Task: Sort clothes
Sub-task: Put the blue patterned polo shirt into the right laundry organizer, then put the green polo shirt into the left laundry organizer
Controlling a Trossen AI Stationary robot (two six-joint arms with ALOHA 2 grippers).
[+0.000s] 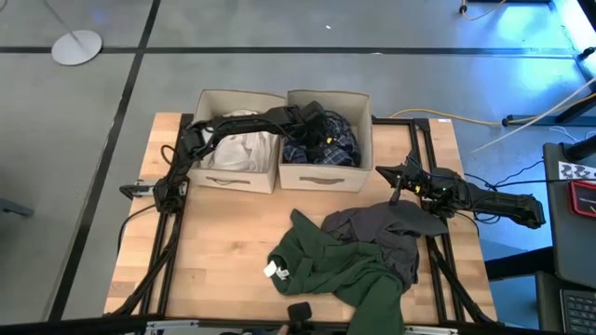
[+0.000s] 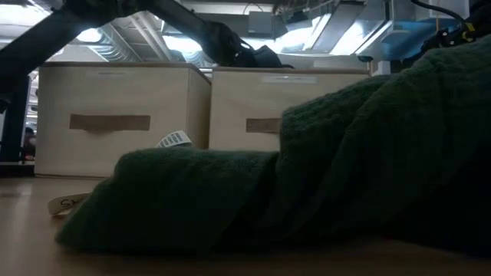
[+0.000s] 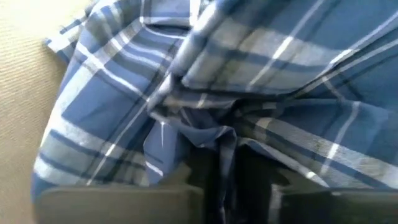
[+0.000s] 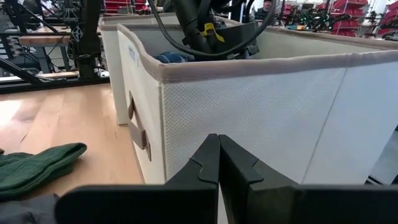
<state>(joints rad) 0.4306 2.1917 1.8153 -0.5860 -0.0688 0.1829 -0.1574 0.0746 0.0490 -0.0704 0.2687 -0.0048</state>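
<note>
Overhead, the left gripper [image 1: 321, 126] reaches down into the right-hand box [image 1: 326, 174], its fingers pinching a fold of the plaid shirt [image 3: 205, 93] lying inside. The white garment [image 1: 237, 149] sits in the left box [image 1: 233, 179]. The right gripper [image 1: 399, 181] hovers beside the right-hand box with fingers pressed together, while the green garment [image 1: 340, 265] and grey garment [image 1: 386, 228] lie on the table [image 1: 214, 251].

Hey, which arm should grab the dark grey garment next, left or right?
Right. The right gripper hovers, shut, beside the dark grey garment, while the left gripper is down in the box on the plaid garment.
</note>
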